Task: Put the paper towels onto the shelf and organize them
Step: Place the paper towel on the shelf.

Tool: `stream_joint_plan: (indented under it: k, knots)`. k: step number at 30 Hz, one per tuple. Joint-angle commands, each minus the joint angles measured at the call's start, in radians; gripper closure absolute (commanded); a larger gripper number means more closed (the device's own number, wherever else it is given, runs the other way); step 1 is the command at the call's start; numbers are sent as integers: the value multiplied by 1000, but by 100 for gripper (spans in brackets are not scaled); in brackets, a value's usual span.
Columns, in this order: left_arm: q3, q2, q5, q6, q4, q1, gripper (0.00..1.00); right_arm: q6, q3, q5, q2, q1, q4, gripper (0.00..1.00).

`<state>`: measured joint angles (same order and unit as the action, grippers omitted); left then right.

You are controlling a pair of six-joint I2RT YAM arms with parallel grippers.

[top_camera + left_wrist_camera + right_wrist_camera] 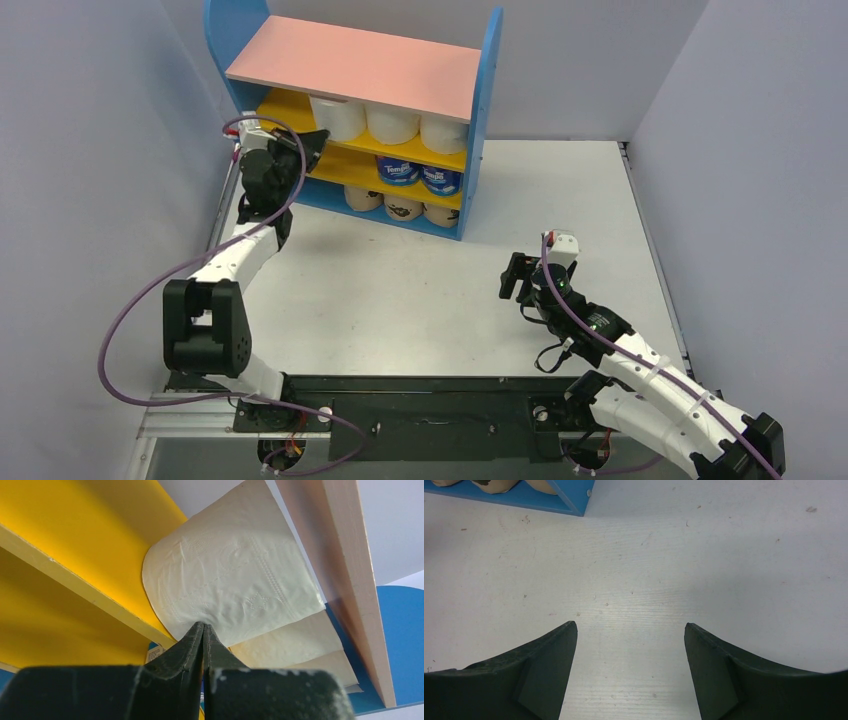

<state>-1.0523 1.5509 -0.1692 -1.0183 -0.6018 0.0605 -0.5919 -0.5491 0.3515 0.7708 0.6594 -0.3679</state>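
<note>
Risk: left end effector (pixel 204 628), closed and empty, with the white roll (pixel 230 580) at its 12 o'clock, could shove it askew. Right end effector (pixel 630 630) stands open.

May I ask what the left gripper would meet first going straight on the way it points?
Most likely the white roll on the upper yellow shelf, right in front of the left gripper.
</note>
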Motion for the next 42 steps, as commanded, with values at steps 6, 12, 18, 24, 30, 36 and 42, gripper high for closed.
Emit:
stream_joint_plan:
  k: [6,12,18,24,30,36,42]
  knots:
    - [-92,40,-12,0,-73,-7,100,0,-2,29,5,-8,20,26]
    - [-113,62,-13,2,-73,-7,100,1,-6,35,12,-8,19,26]
    - [-133,84,-16,2,-74,-8,100,1,-6,38,19,-8,18,26]
    - [-138,98,-15,4,-79,-7,100,1,-10,42,25,-7,16,26]
    - [-146,108,-17,6,-80,-8,100,1,-9,45,29,-8,16,26]
    - [-142,99,-12,16,-80,-7,100,3,-9,47,27,-7,15,26]
    - [-127,71,-6,27,-76,-12,100,4,-10,47,24,-9,15,26]
